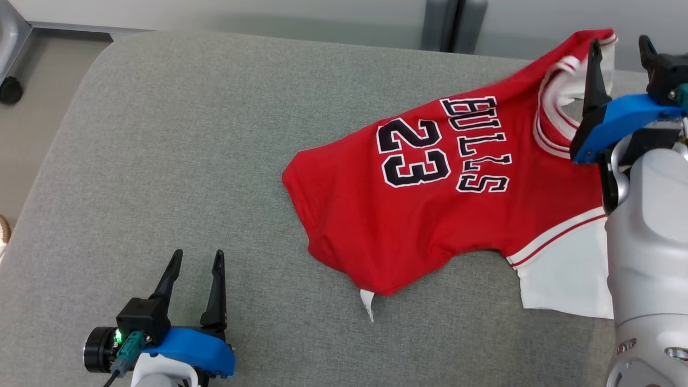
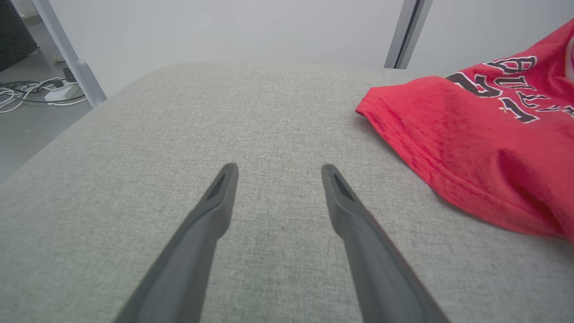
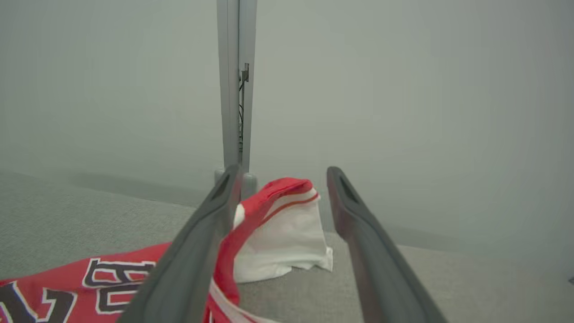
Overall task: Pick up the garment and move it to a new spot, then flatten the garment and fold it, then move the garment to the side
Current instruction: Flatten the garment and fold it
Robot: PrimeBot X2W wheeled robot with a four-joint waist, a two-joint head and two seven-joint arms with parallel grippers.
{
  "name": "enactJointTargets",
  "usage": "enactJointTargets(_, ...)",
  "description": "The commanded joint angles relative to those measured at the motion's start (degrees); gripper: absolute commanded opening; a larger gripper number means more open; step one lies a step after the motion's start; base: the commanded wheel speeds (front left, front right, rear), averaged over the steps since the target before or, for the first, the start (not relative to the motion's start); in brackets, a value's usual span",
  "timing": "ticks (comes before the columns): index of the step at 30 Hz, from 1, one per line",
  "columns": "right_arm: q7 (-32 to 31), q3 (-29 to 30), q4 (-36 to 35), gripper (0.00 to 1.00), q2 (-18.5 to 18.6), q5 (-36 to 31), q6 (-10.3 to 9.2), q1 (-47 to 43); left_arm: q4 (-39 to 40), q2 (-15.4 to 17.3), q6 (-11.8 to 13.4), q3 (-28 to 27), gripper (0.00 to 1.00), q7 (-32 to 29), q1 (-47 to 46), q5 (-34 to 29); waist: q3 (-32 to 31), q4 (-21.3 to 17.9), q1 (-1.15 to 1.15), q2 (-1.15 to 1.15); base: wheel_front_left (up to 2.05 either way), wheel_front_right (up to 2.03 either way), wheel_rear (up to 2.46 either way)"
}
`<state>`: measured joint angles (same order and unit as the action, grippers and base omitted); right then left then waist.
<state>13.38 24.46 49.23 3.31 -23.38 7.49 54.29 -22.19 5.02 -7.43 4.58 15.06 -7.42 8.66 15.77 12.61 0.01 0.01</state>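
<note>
Cushion (image 1: 215, 161) carries jersey (image 1: 430, 215) rumpled at 2 o'clock, shoulder peaked; right gripper (image 1: 620, 43) spread wide, gripping nothing, fingers clear of that peak, so pulling away should not drag it; left gripper (image 1: 198, 253) wide, empty, 7 o'clock.

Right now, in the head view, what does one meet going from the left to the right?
From the left: wheel → left tool → jersey → right tool.

Red garment (image 1: 430, 226), "BULLS" in white-outlined black letters, number "23" beside it
</note>
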Motion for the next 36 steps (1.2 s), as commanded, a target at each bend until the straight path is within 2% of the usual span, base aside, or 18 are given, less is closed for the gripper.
enactJointTargets(1,0.44,1.68,0.76,1.0,0.04,-1.31,0.01,-1.61,-0.03,0.0,-0.09,-0.18,1.0,0.15,-0.18,0.29,-0.08,-0.52,-0.01,-0.01,0.0,0.0,0.0)
enactJointTargets(3,1.07,3.9,1.81,1.0,-0.22,-1.49,0.01,-3.16,-0.09,-0.1,-0.09,-0.46,1.0,0.15,0.25,0.29,-0.42,-1.44,-0.01,-0.01,0.0,0.0,0.0)
enactJointTargets(6,1.77,3.58,4.48,1.0,-0.43,1.47,0.01,-5.76,0.19,-0.32,-0.09,-0.18,1.0,0.15,0.64,0.34,-0.98,-3.03,-0.01,-0.01,0.0,0.0,0.0)
enactJointTargets(9,1.85,1.28,2.6,1.0,-0.22,7.96,0.01,-10.3,0.5,-0.5,-0.09,0.03,1.0,0.15,0.82,0.35,-1.82,-4.64,-0.01,-0.01,0.0,0.0,0.0)
enactJointTargets(12,1.8,-1.01,-0.6,1.0,-0.32,14.31,0.01,-18.47,0.7,-0.77,-0.09,0.04,1.0,0.15,1.12,0.33,-3.0,-6.13,-0.01,-0.01,0.0,0.0,0.0)
enactJointTargets(17,1.82,-7.37,-2.18,1.0,-0.35,19.32,0.02,-31.13,0.52,-1.22,-0.09,-0.39,1.0,0.15,2.38,-0.14,-5.25,-8.58,-0.01,-0.01,0.0,0.0,0.0)
enactJointTargets(22,1.69,-10.59,-0.25,1.0,-0.4,20.6,0.02,-35.64,0.62,-1.43,-0.09,-0.32,1.0,0.15,2.76,-0.17,-5.91,-8.87,-0.01,-0.01,0.0,0.0,0.0)
enactJointTargets(23,1.62,-11.55,1.47,0.68,-0.48,20.69,0.02,-37.0,0.8,-1.47,-0.09,-0.28,1.0,0.15,3.17,-0.16,-6.2,-8.75,-0.01,-0.01,0.0,0.0,0.0)
enactJointTargets(24,1.54,-12.01,2.45,0.07,-0.49,20.55,0.02,-37.45,0.83,-1.48,-0.09,-0.33,1.0,0.15,3.31,-0.15,-6.32,-8.7,-0.01,-0.01,0.0,0.0,0.0)
enactJointTargets(25,1.41,-12.03,2.82,0.0,-0.55,20.17,0.02,-37.67,0.84,-1.45,-0.09,-0.48,1.0,0.15,3.48,-0.15,-6.5,-8.73,-0.01,-0.01,0.0,0.0,0.0)
enactJointTargets(27,1.36,-11.15,2.22,0.0,-0.55,19.56,0.02,-37.99,0.77,-1.39,-0.09,-0.96,1.0,0.15,3.81,-0.24,-6.94,-8.99,-0.01,-0.01,0.0,0.0,0.0)
enactJointTargets(33,1.76,-4.71,-6.17,0.0,-0.25,14.94,-0.01,-40.4,0.43,-1.54,-0.09,-1.14,1.0,0.16,5.04,-0.69,-8.73,-10.97,-0.01,-0.01,0.0,0.0,0.0)
enactJointTargets(36,1.77,-3.82,-9.7,0.0,-0.29,13.4,-0.01,-41.59,-0.42,-1.61,-0.09,-0.63,1.0,0.15,5.49,-0.3,-9.33,-12.52,-0.01,-0.01,0.0,0.0,0.0)
